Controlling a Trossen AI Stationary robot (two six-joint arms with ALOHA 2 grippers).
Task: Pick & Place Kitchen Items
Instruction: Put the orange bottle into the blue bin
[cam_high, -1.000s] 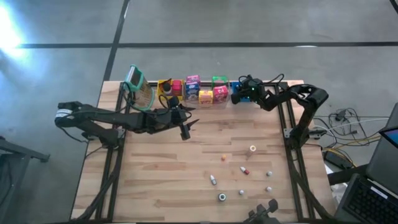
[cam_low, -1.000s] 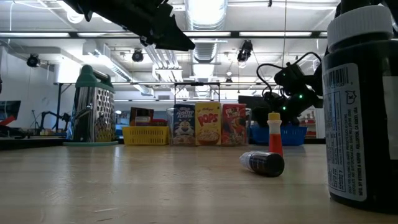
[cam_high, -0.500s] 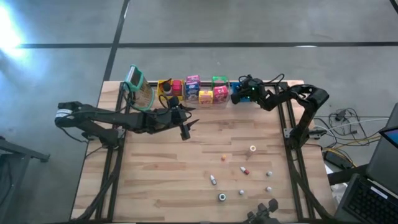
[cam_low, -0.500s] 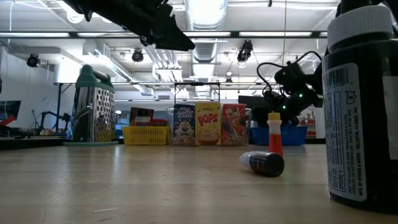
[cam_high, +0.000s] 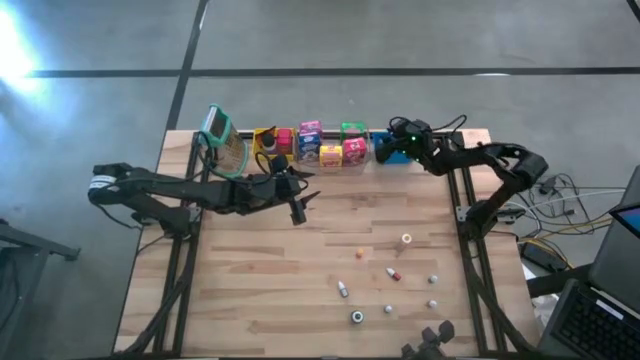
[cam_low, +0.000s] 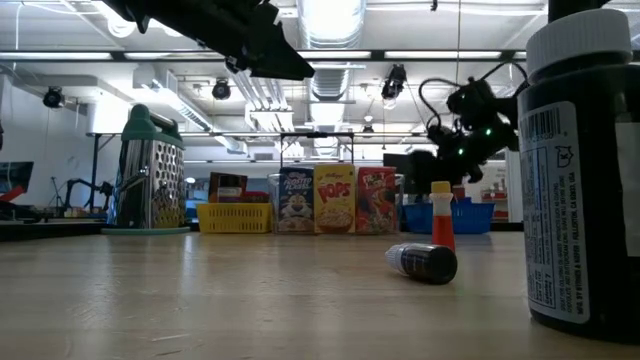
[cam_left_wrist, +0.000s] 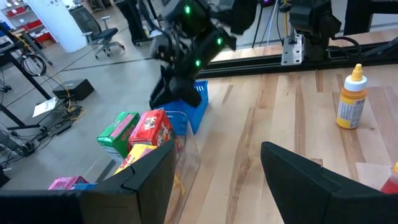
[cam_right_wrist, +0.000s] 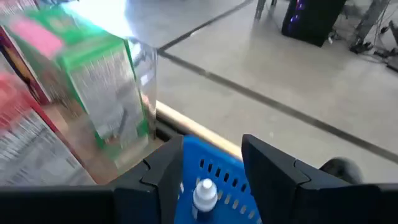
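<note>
Your right tool (cam_right_wrist: 208, 163) hangs spread over the blue bin (cam_right_wrist: 214, 180) (white bottle (cam_right_wrist: 204, 194) inside). Retreat carelessly and you clip its rim. Left tool (cam_left_wrist: 214, 163) waits, spread too.

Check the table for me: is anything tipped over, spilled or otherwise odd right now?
One dark bottle lies on its side on the table, next to an upright orange-capped bottle. No spill shows. The other small items sit scattered near the front right. The boxes in the clear bin stand upright.
</note>
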